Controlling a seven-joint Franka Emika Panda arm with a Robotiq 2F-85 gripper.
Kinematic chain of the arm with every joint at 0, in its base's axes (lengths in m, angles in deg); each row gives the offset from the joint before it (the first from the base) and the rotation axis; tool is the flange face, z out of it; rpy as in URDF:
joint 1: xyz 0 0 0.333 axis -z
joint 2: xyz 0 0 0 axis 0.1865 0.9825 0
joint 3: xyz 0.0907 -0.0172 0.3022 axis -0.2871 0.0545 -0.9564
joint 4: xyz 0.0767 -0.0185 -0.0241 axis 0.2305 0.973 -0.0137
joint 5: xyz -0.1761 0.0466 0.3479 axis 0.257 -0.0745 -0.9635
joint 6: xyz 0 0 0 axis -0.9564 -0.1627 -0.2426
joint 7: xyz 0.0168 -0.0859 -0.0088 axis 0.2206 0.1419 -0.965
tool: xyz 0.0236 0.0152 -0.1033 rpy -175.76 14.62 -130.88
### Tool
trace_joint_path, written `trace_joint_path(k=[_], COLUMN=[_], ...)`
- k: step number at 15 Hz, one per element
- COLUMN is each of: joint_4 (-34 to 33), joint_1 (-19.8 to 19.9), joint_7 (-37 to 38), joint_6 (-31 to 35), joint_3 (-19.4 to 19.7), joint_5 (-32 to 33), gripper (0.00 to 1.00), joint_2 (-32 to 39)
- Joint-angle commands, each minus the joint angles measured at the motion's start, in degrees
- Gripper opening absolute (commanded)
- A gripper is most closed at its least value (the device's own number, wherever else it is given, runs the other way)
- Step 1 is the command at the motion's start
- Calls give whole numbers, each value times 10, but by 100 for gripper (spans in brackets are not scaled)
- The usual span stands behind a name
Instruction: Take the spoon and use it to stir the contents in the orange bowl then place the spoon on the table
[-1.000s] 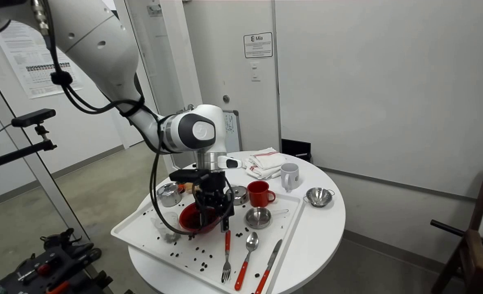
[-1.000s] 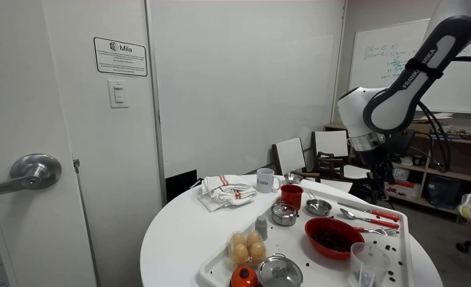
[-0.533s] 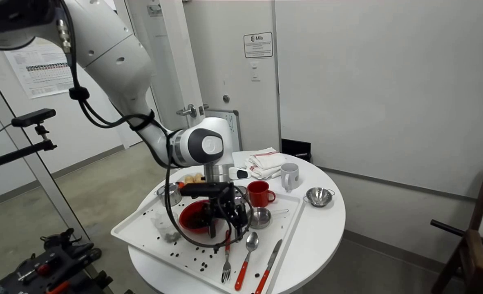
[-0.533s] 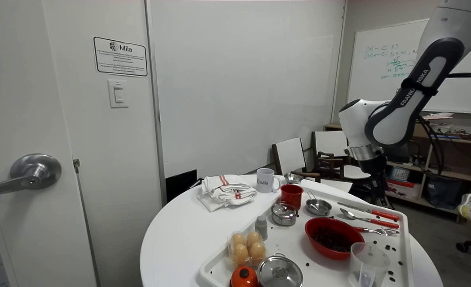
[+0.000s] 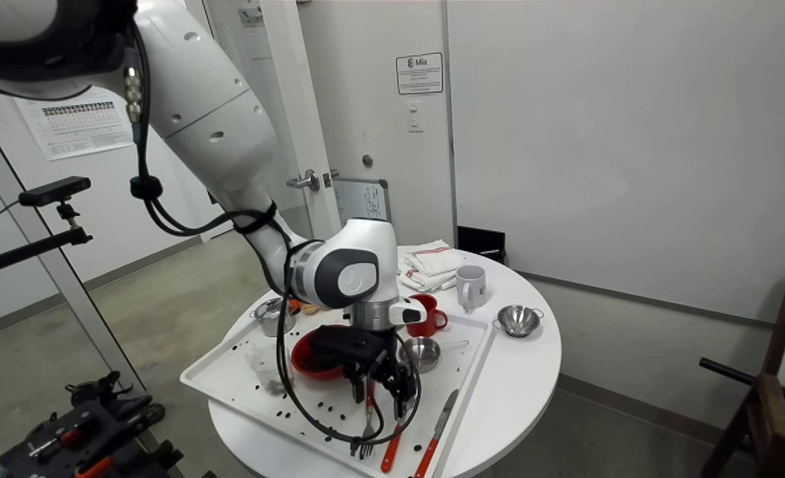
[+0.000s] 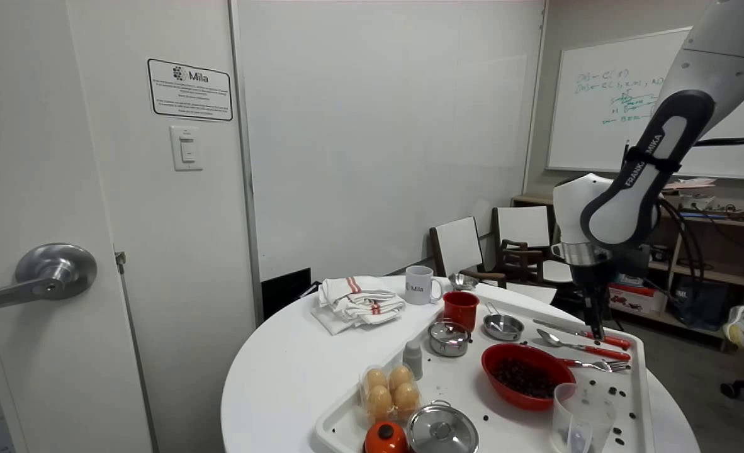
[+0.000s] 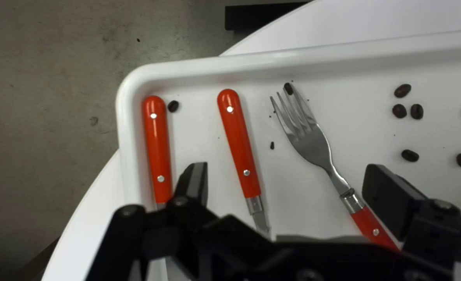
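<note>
Metal spoon [image 7: 240, 146], red-handled: on white tray [image 7: 199, 67], not yet taken up. Outstanding, by judgement: grasp, stirring, setting down; nothing shows as done. Gripper [image 7: 287, 179]: wide, holding nothing, above; spoon's handle appears between the fingers [image 7: 388, 199] in wrist view. Fork [image 7: 312, 147]: alongside, partly in that gap. Orange bowl [image 6: 523, 401]: past the fork, dark beans [image 6: 520, 375] inside. Table [image 6: 284, 377]: under the tray.

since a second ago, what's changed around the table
The gripper has moved down and, in an exterior view, rightward toward the spoon. It stands open; nothing was visibly taken hold of or let go. The spoon, fork, knife and orange bowl stayed put.
</note>
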Motion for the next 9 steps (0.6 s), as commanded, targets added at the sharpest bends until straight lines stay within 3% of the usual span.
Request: trace_joint_path(k=[1,9], joint_4=[-5,60], joint_1=[26,66], joint_7=[-31,-83], joint_6=[22,56], joint_3=[-28,-36], joint_5=[-47,-72], gripper=[100,100], joint_2=[21,15])
